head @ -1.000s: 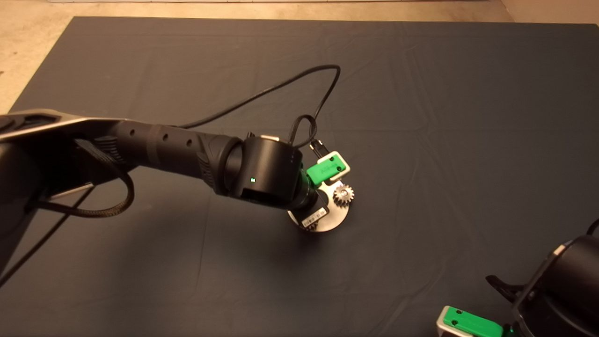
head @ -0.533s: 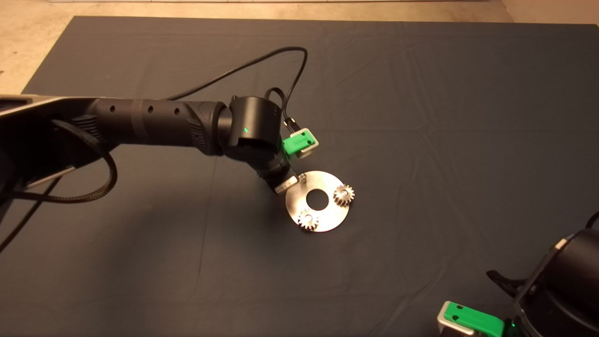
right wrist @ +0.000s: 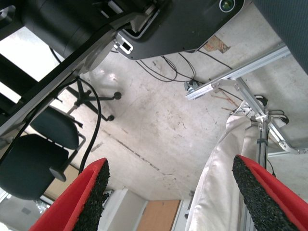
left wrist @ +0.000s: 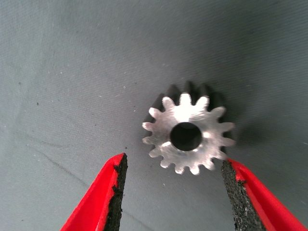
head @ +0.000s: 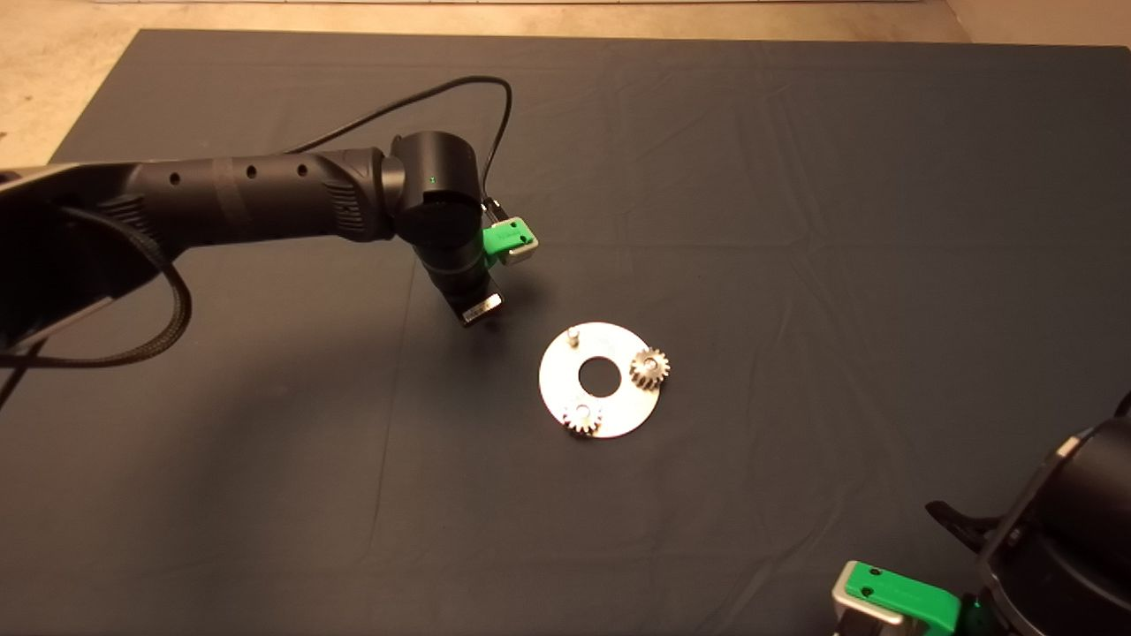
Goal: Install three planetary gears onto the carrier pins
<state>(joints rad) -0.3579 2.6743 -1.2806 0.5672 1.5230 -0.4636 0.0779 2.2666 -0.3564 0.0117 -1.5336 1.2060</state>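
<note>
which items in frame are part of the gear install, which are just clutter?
Job:
- disc with carrier pins, one bare pin
- two planetary gears seated
- third gear flat on the mat, between the open left pincer fingers

Not part of it:
- right pincer, parked, open
- office chair on the floor

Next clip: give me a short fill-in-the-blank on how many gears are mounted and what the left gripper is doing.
1. Of the three carrier pins on the disc, ___ carry planetary gears.
2. The bare pin is the one nearest the ___ arm.
3. The left gripper hovers with its fingers ___ on either side of the third gear, which lies flat on the mat.
4. The right gripper waits at the head view's lower ___ edge.

Missing words: two; left; open; right
</note>
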